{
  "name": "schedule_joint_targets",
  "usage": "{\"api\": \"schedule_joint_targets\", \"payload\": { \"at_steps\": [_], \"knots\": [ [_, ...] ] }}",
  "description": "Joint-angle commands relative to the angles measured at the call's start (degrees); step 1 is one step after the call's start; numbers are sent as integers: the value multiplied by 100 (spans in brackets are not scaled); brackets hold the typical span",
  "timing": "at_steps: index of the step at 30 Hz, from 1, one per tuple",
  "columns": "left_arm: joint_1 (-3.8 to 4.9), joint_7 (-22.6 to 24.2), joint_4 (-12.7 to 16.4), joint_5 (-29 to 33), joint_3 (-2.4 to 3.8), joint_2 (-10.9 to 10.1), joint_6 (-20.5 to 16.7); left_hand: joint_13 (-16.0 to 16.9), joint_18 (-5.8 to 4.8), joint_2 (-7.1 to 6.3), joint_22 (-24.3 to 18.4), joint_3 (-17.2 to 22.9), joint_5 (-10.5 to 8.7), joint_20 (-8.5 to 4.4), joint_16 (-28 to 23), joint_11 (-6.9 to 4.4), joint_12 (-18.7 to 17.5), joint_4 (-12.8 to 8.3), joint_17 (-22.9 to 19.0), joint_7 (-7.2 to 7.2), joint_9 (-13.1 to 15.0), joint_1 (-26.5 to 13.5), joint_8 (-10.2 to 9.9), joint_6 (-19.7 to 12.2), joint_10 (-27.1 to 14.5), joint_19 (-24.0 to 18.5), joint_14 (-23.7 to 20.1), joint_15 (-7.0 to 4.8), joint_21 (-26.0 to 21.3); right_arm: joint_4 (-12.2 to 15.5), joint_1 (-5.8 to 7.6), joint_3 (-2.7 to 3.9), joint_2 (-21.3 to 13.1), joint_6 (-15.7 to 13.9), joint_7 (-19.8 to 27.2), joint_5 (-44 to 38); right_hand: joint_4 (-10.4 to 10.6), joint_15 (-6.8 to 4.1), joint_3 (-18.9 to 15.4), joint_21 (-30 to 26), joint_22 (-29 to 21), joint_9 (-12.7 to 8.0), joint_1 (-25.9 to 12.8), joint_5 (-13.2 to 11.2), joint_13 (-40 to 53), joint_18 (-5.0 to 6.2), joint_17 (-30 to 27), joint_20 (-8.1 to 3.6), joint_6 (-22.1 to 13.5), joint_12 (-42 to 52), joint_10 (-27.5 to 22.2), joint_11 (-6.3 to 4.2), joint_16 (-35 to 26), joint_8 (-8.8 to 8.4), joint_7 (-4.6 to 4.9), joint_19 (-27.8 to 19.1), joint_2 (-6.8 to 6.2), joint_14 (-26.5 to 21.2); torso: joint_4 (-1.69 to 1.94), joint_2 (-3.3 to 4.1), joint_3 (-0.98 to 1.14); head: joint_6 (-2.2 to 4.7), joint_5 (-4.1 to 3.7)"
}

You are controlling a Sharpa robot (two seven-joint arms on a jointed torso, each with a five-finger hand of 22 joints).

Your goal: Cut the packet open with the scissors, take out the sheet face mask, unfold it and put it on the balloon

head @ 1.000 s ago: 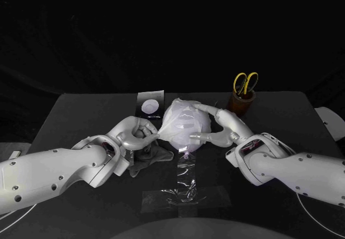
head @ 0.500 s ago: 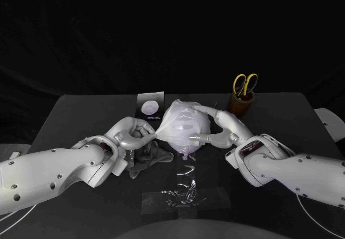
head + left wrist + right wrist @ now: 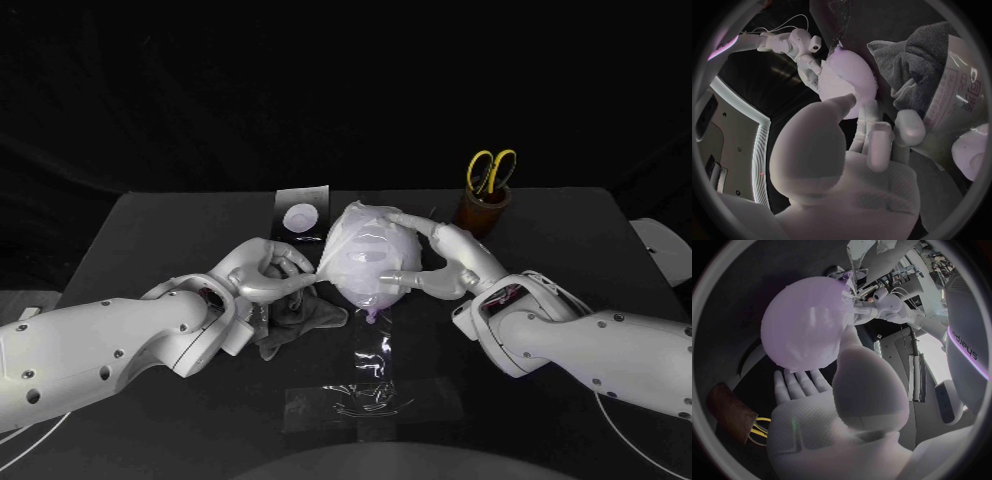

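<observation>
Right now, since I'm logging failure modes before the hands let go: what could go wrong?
The left hand pinches the sheet mask at its edge; a tug could drag it off the balloon. The right hand braces the balloon from the other side; if it slips, the balloon may swing away.

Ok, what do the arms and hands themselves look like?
The left arm and right arm are glossy white rounded shells with small dark screw holes; a thin pale cable trails under each. The left hand and right hand are silver, with smooth rounded fingers and finely textured palms.
</observation>
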Motion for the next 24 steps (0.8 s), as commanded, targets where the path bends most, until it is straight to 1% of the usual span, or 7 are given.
{"api": "schedule_joint_targets", "payload": {
  "at_steps": [1,9,13,17,19,21,24],
  "knots": [
    [0,57,-6,49,6,6,325,-151,240,15,-559,-388,0,117,-314,94,-236,-70,-350,73,-77,-63,-70,-128,-385,-486,-328,93,-376,-9,-32,-22,10,191,-49,-21,-11,-3,39,36,7,8,-4,-31,4,27,-7,-6,29,15,-21,0,-39,28,796,26,42,-29,-1,0,2,0,-1],
    [0,155,-57,114,54,-14,338,-519,358,137,-1106,-804,-9,224,-651,192,-565,-73,-1120,151,-143,100,-1,-183,-689,-922,-806,184,-786,-11,-35,-22,14,197,-45,-19,-11,-2,41,41,11,1,6,-31,4,27,-11,-6,25,14,-35,1,-43,24,796,38,42,-31,-3,0,2,-14,-5],
    [0,315,-61,262,95,-31,238,-632,369,240,-1163,-821,-9,239,-669,194,-633,-34,-1216,146,-152,132,62,-127,-684,-953,-855,193,-836,-10,-37,-22,16,202,-42,-18,-11,-2,41,41,11,1,6,-31,4,27,-11,-6,25,14,-35,1,-43,24,796,38,42,-31,-2,0,2,-25,2],
    [2,554,-53,420,140,-35,107,-772,364,436,-1129,-651,-11,213,-632,129,-665,42,-1251,68,-185,203,129,18,-509,-893,-835,144,-820,-10,-39,-22,17,210,-41,-15,-11,-2,41,41,11,1,6,-31,4,27,-11,-6,25,14,-35,1,-43,24,796,38,42,-31,-4,0,0,-27,8],
    [2,660,-44,457,157,-33,61,-803,364,461,-1126,-610,-13,202,-630,110,-679,59,-1268,45,-196,212,138,60,-476,-884,-837,129,-818,-10,-39,-22,18,213,-40,-15,-11,-2,41,41,11,1,6,-31,4,27,-11,-6,25,14,-35,1,-43,24,796,38,42,-31,-5,0,0,-26,8],
    [3,771,-32,483,173,-29,21,-887,359,513,-1100,-485,-12,163,-610,41,-721,89,-1278,-44,-242,253,128,180,-373,-848,-821,72,-802,-10,-40,-22,19,216,-40,-14,-11,-2,41,41,11,1,6,-31,4,27,-11,-6,25,14,-35,1,-43,24,796,38,42,-31,-5,1,0,-27,10],
    [5,879,-18,452,193,-16,31,-991,360,500,-1126,-349,-12,100,-603,-28,-784,102,-1331,-125,-341,284,36,357,-277,-856,-830,10,-823,-12,-41,-22,20,221,-41,-12,-11,-2,41,41,11,1,6,-31,4,27,-11,-6,25,14,-35,1,-43,24,796,38,42,-31,0,2,0,-30,11]
  ]
}}
